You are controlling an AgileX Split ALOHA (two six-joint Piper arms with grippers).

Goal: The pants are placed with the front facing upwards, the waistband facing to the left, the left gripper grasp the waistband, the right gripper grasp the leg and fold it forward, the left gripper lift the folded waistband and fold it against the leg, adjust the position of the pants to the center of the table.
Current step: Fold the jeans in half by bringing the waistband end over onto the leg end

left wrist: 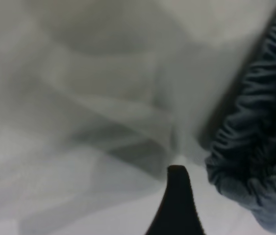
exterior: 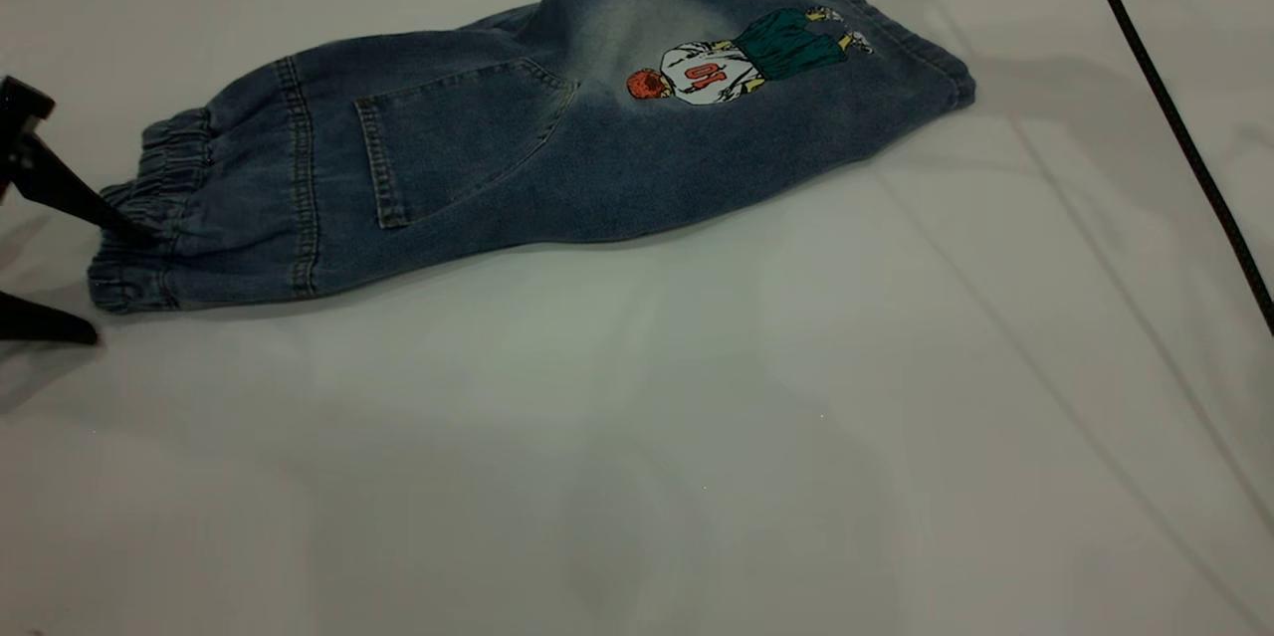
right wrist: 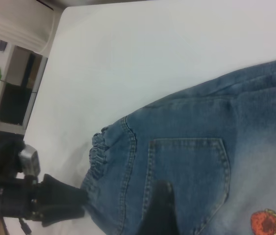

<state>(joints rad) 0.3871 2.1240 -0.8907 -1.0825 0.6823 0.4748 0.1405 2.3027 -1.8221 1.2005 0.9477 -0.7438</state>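
White surface point(exterior: 697, 437) w/ pants point(exterior: 537, 118) folded lengthwise, far-left. Left pincer point(exterior: 75, 268) fingers apart, straddling waistband point(exterior: 149, 218); should close deep over both layers before lifting. Right pincer: clear of the pants.

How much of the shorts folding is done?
Done: the denim shorts are folded lengthwise, so the back pocket and basketball player face up. Now: the open left hand straddles the waistband. Left: folding the waistband over the leg, then centring.
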